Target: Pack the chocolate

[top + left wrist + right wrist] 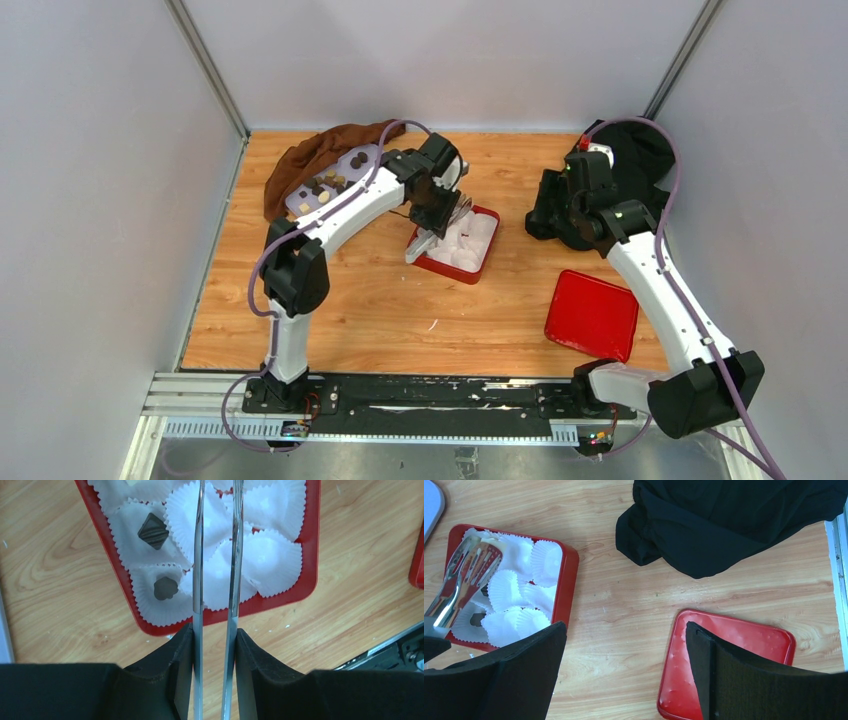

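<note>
chocolate (330, 183): mostly on pale plate (296, 198), 11 o'clock of tabletop (380, 300); three pieces (153, 531) sit in paper cups (270, 560) of red tray (311, 540) | handling: probably light, hard, smudgy, slippery; nip gently across flat sides | left fingers (175, 670) pinching tongs (198, 555) | right fingers (514, 675) spread

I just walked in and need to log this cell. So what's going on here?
The left gripper is clamped on metal tongs, whose tips are over a red box lined with white paper cups. Two dark chocolate pieces and a pale one already sit in cups; more pieces wait on a pale tray at the back left. Whether the tongs carry a piece isn't visible. The right gripper hangs open, holding nothing, near a red lid.
</note>
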You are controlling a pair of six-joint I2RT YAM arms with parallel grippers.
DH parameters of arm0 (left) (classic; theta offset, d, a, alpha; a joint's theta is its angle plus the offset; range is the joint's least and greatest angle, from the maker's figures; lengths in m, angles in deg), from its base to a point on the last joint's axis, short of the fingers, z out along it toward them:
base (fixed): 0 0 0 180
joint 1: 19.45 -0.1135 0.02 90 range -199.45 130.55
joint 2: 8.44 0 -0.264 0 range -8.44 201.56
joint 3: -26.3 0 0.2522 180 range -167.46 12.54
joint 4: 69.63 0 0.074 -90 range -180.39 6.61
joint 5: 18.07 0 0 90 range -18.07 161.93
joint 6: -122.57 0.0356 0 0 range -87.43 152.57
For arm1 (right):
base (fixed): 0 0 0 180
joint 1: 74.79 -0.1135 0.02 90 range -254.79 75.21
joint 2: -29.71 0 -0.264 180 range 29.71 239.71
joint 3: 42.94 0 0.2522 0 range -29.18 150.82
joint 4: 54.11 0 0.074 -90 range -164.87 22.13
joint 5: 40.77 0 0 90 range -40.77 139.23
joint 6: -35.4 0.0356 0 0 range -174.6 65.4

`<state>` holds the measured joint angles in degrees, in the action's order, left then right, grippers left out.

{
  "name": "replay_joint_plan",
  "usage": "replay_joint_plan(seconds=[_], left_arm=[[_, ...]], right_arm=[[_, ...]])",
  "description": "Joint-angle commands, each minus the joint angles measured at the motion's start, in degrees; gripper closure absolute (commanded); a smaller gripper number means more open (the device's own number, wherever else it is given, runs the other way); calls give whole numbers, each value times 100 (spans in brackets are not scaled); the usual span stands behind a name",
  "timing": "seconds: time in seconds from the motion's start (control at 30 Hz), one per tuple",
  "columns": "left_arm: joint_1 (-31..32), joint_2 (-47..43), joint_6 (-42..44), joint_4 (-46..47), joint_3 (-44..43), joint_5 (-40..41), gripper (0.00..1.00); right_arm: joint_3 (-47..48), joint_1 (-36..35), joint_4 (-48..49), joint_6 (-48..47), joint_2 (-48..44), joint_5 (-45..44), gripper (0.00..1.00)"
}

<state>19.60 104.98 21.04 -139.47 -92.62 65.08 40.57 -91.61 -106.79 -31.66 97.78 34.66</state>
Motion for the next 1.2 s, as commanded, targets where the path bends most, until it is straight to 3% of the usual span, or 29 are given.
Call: replay_joint_plan(seconds=[0.0,0.3,0.5,0.67,1.0,1.17], left_arm=[[6,320,-228,-9,-426,3,100],[6,654,-431,-17,-581,85,100],[6,740,-447,-9,-581,61,85],[6,760,-471,-20,-565,70,82],[6,470,-413,-44,-258,138,88],[6,533,-419,-42,-235,113,85]], right_arm=[[-61,38,-173,34,-119,-92,7],[-135,44,-186,-22,-202,-132,7],[-165,41,-204,-55,-224,-154,7],[-131,45,-220,-120,-218,-225,7],[-119,39,-232,-139,-191,-217,7],[-120,44,-217,-106,-173,-170,7]])
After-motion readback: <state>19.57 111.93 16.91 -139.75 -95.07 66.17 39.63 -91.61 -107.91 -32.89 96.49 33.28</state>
